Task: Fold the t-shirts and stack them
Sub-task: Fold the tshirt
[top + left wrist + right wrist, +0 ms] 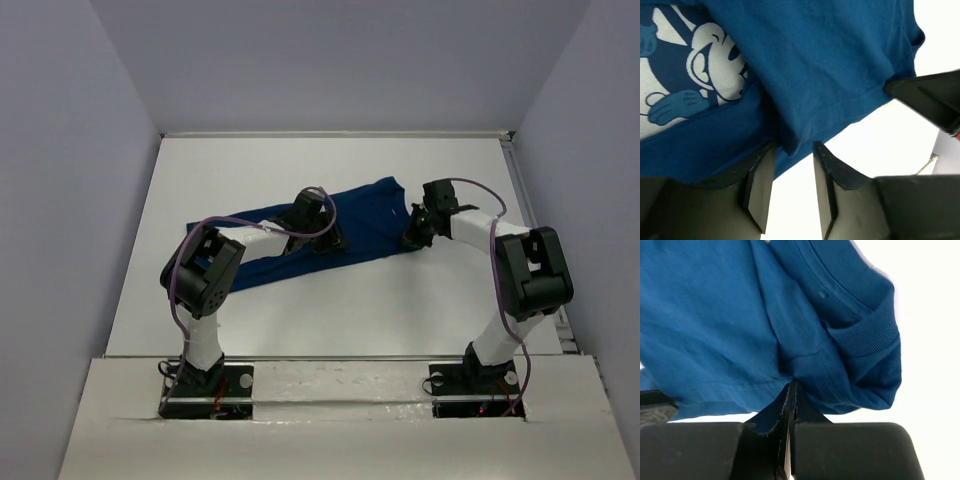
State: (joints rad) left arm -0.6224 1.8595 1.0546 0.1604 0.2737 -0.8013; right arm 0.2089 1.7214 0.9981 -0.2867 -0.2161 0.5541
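Navy-blue t-shirt (pixel 368 218) lies bunched lengthwise across the middle of the white table (pixel 300 310), between the two arms. Only the left wrist view shows its pale cartoon print (pixel 685 75), and only the right wrist view shows the ribbed collar (pixel 865 335). The left gripper (pixel 792 147) stands partly open at the near hem, gripping nothing. The right gripper (pixel 791 386) is pinched tight on a fold at the t-shirt's right end, beside the collar.
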